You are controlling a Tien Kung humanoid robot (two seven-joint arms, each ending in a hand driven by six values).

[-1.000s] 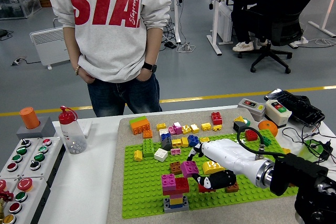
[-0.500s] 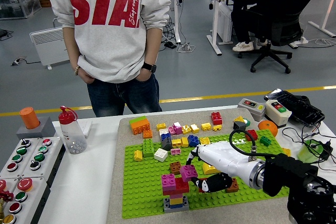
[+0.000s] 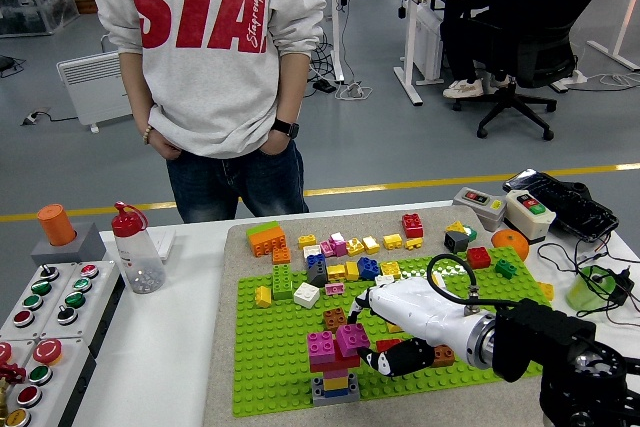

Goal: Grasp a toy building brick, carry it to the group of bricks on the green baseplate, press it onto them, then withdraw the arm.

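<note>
Right hand (image 3: pixel 385 332) reaches in from the right, low over the green baseplate (image 3: pixel 270 372), fingers closed on a magenta brick (image 3: pixel 352 338) sitting against the top of the brick stack (image 3: pixel 335 362) at the plate's near edge. Loose bricks (image 3: pixel 350 247) scattered at the far side. Person (image 3: pixel 205 47) stands behind the table (image 3: pixel 160 347), hands in pockets.

Person (image 3: pixel 205 57) in grey sweatshirt stands at counter's (image 3: pixel 160 347) far side, both hands in jeans pockets. Clear bottle with red cap (image 3: pixel 135 249) upright near left edge. Orange cylinder (image 3: pixel 55 224) on grey block beside it. Panel of red and green buttons (image 3: pixel 40 317) at lower left. Switch boxes (image 3: pixel 505 209) at far right.
</note>
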